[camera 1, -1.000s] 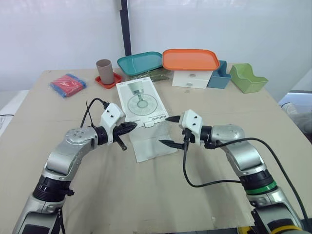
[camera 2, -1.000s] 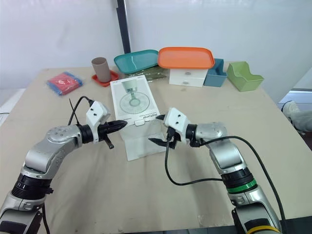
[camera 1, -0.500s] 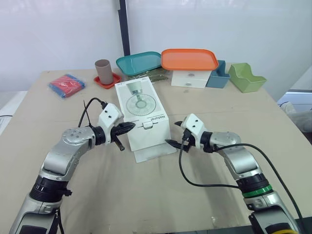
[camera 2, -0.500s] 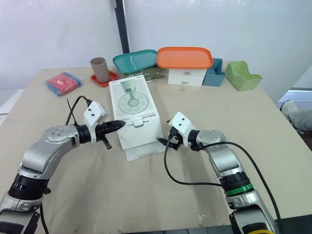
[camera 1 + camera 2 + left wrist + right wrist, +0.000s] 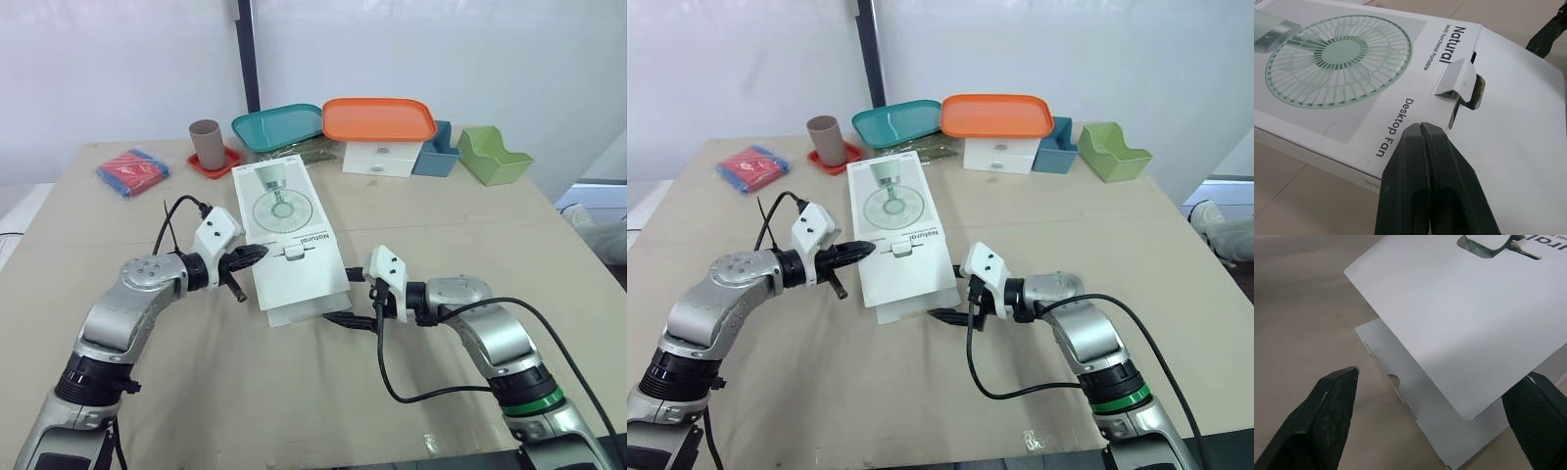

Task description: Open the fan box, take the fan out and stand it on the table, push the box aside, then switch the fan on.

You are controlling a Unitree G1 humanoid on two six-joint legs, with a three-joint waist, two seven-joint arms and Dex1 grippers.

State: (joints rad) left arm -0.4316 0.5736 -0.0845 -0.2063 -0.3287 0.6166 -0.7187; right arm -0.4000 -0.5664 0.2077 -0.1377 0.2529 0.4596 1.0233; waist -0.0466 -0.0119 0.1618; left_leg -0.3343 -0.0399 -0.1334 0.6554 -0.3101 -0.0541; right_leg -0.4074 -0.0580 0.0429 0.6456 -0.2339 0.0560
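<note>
The fan box (image 5: 294,245) is smooth white card with a faint satin sheen, and its printed picture is flat and matt. The table (image 5: 441,215) looks like matt beige board, lightly grained. The left gripper (image 5: 1422,128) has fingers (image 5: 1449,186) of dull black plastic. Toward twelve o'clock, the orange tray (image 5: 380,119) and teal tray (image 5: 279,125) look like smooth, slightly glossy plastic.

We see our right gripper (image 5: 1437,379) spread wide, its two black fingertips (image 5: 1327,416) flanking the white lid flap (image 5: 1464,328) of the fan box (a tab slot (image 5: 1484,244) near its far edge). A notched lower flap (image 5: 1415,404) lies beneath it, on the tan table (image 5: 1298,298).
</note>
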